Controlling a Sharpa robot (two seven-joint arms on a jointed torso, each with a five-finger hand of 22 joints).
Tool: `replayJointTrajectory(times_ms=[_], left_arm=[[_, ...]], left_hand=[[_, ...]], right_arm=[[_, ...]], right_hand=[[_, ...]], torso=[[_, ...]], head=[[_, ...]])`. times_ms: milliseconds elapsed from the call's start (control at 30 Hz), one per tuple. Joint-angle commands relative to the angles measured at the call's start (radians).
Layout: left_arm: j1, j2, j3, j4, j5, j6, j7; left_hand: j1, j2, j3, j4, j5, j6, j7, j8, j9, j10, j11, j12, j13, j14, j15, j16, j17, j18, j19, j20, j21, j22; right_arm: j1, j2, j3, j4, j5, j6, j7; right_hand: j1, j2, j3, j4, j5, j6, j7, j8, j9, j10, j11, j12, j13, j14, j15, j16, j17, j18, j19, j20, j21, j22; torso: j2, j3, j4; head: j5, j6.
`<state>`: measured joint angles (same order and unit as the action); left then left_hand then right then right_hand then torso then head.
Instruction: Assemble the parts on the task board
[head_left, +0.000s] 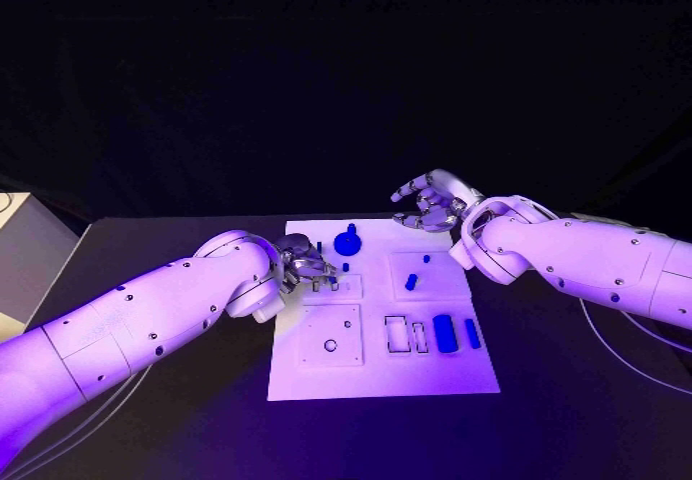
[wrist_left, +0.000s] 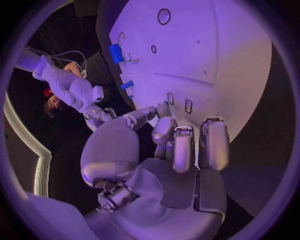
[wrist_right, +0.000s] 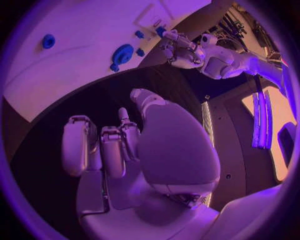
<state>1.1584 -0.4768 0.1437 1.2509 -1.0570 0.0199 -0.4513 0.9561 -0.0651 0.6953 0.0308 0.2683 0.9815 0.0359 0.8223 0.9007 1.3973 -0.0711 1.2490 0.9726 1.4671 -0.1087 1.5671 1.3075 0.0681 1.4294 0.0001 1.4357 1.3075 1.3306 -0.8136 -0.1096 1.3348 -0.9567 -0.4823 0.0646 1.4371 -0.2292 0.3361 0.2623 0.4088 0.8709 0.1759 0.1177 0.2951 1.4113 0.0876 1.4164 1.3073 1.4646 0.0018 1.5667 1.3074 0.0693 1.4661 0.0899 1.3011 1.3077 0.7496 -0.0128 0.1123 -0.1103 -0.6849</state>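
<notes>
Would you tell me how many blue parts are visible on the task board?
At least 7: round part and two small pegs at the far end, two pegs mid-board, two bars at the near right. The left robot hand may hide more.

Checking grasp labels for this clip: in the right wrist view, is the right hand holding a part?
No. The right hand has its fingers curled over the dark table beside the task board, with nothing between them.
</notes>
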Motion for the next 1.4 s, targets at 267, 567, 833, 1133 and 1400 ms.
replayJointTrajectory(times_ms=[267,567,833,1133,1400], left_arm=[[-0.003,0.002,-0.002,0.001,0.016,0.008,0.015],[-0.008,0.002,-0.004,-0.001,0.019,0.013,0.014],[-0.013,0.000,-0.006,-0.001,0.022,0.012,0.014],[-0.015,-0.001,-0.007,-0.001,0.016,-0.001,0.016],[-0.015,0.000,-0.008,-0.002,0.014,-0.003,0.015]], left_hand=[[0.028,0.033,0.027,-0.028,0.004,0.050,-0.054,-0.006,0.001,-0.009,-0.004,-0.004,0.000,0.104,-0.005,0.004,0.263,-0.010,-0.002,-0.001,-0.005,0.006],[0.028,0.035,0.028,-0.028,0.005,0.050,-0.053,-0.006,0.002,-0.009,-0.004,-0.003,0.001,0.104,-0.005,0.004,0.263,-0.010,-0.002,-0.001,-0.005,0.006],[0.028,0.036,0.029,-0.029,0.005,0.050,-0.053,-0.006,0.002,-0.009,-0.004,-0.003,0.002,0.104,-0.005,0.004,0.263,-0.011,-0.002,-0.001,-0.005,0.008],[0.028,0.037,0.030,-0.030,0.006,0.050,-0.053,-0.007,0.002,-0.009,-0.004,-0.003,0.001,0.104,-0.005,0.004,0.263,-0.011,-0.002,-0.001,-0.005,0.008],[0.027,0.037,0.030,-0.030,0.007,0.050,-0.053,-0.007,0.002,-0.009,-0.004,-0.003,0.001,0.104,-0.005,0.004,0.263,-0.010,-0.002,-0.001,-0.005,0.006]], right_arm=[[-0.001,0.000,0.000,0.002,-0.006,0.013,0.002],[-0.001,0.001,0.000,0.003,-0.006,0.013,0.002],[-0.001,0.001,0.000,0.003,-0.006,0.013,0.003],[-0.001,0.001,0.000,0.002,-0.006,0.014,0.003],[-0.001,0.001,0.000,0.003,-0.006,0.015,0.003]], right_hand=[[-0.006,-0.005,0.006,0.000,0.005,0.008,0.001,-0.005,-0.001,0.002,0.001,0.005,0.120,0.106,0.004,0.004,0.263,-0.008,0.038,0.008,0.005,0.026],[-0.007,-0.005,0.008,0.000,0.006,0.009,0.001,-0.005,-0.001,0.004,0.000,0.007,0.121,0.106,0.003,0.004,0.263,-0.009,0.039,0.008,0.006,0.027],[-0.007,-0.005,0.010,0.000,0.007,0.009,0.001,-0.005,-0.001,0.004,0.000,0.007,0.121,0.106,0.003,0.004,0.263,-0.008,0.038,0.008,0.006,0.027],[-0.007,-0.005,0.010,0.000,0.007,0.009,0.001,-0.005,-0.001,0.004,0.000,0.007,0.121,0.106,0.003,0.004,0.263,-0.008,0.038,0.008,0.006,0.027],[-0.007,-0.006,0.013,-0.001,0.008,0.010,0.001,-0.006,-0.001,0.006,0.000,0.009,0.122,0.106,0.003,0.004,0.263,-0.009,0.039,0.008,0.006,0.027]], torso=[[0.001,-0.0005,0.0003],[0.000,-0.0004,-0.0001],[0.000,-0.0007,0.0000],[0.000,-0.0011,0.0002],[0.001,-0.0004,0.0000]], head=[[-0.004,-0.010],[-0.006,-0.017],[-0.007,-0.022],[-0.008,-0.024],[-0.009,-0.028]])
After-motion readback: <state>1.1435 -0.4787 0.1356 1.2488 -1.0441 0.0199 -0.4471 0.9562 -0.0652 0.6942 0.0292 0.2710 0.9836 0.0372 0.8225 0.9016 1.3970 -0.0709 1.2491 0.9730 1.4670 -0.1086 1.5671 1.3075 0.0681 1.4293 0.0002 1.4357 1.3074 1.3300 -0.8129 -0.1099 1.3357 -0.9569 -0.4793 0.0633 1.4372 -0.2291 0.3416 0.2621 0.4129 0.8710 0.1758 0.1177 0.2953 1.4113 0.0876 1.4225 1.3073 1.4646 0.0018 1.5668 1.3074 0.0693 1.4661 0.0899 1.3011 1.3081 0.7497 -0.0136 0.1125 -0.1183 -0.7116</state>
